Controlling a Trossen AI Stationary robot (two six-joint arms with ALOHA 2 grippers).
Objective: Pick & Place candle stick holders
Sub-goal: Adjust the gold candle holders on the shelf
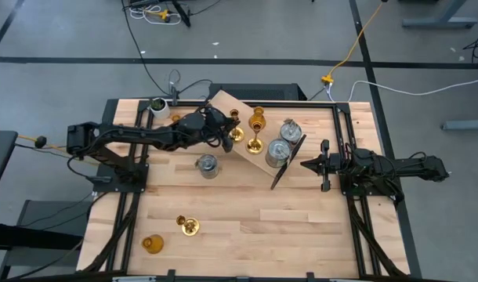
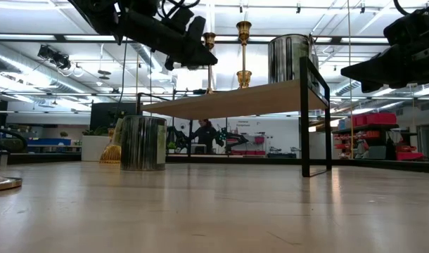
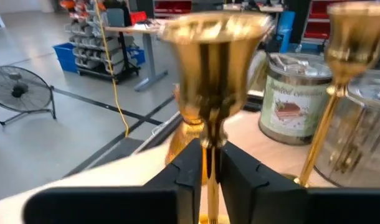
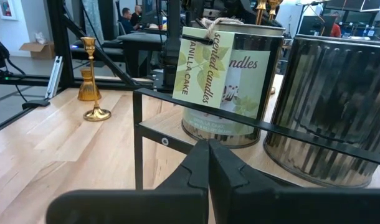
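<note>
A wooden table [image 1: 247, 211] holds a raised wooden shelf [image 1: 247, 117] on a black frame, set at an angle near the far edge. The left gripper [image 1: 229, 133] reaches over the shelf, its fingers [image 3: 189, 171] pinching the thin stem of a brass candle stick holder [image 3: 212, 74] that stands on the shelf. A second brass holder [image 1: 255, 143] stands beside it, with an amber glass holder [image 1: 258, 119] and 2 silver metal cylinders [image 1: 280, 149] also on the shelf. On the table lie a third silver cylinder [image 1: 208, 165], a brass holder [image 1: 189, 225] and an amber holder [image 1: 151, 244]. The right gripper [image 1: 305, 164] waits at the shelf's edge, fingers pressed together. A small white pot [image 1: 157, 106] sits at the far-left corner.
</note>
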